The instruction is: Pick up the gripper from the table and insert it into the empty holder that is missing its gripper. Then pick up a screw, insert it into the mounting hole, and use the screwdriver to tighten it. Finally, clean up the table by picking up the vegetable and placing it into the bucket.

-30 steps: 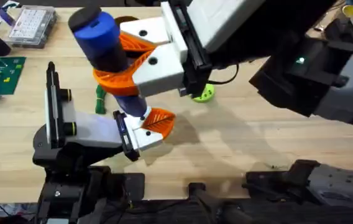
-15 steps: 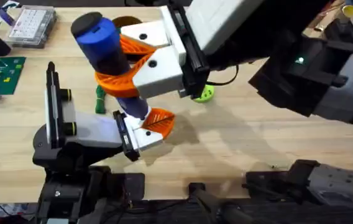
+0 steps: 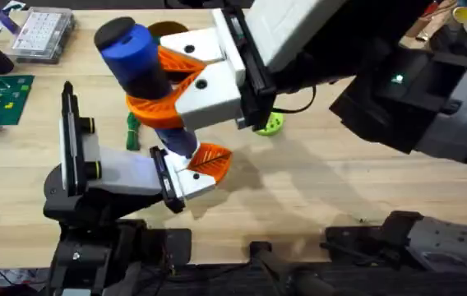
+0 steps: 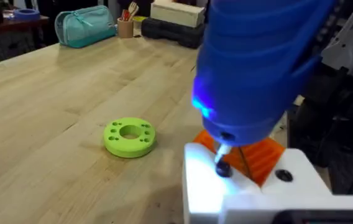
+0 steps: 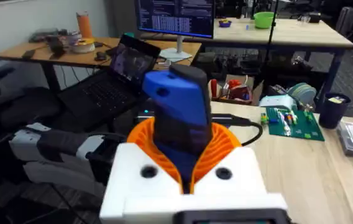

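screwdriver (image 3: 141,74) upright in right end effector (image 3: 172,86), above left end effector (image 3: 192,168), vegetable (image 3: 131,130) seemingly just left

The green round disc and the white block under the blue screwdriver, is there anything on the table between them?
No. In the left wrist view, bare wooden table lies between the green disc and the white block beneath the screwdriver.

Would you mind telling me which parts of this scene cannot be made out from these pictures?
- Bucket: overhead, mostly hidden behind the right claw and the screwdriver it grips.
- Vegetable: overhead, partly covered by the orange pads.
- Screw: the bit tip sits on a dark spot in the left wrist view; how far it is seated is too small to tell.
- Left claw: whether open or shut is unclear.
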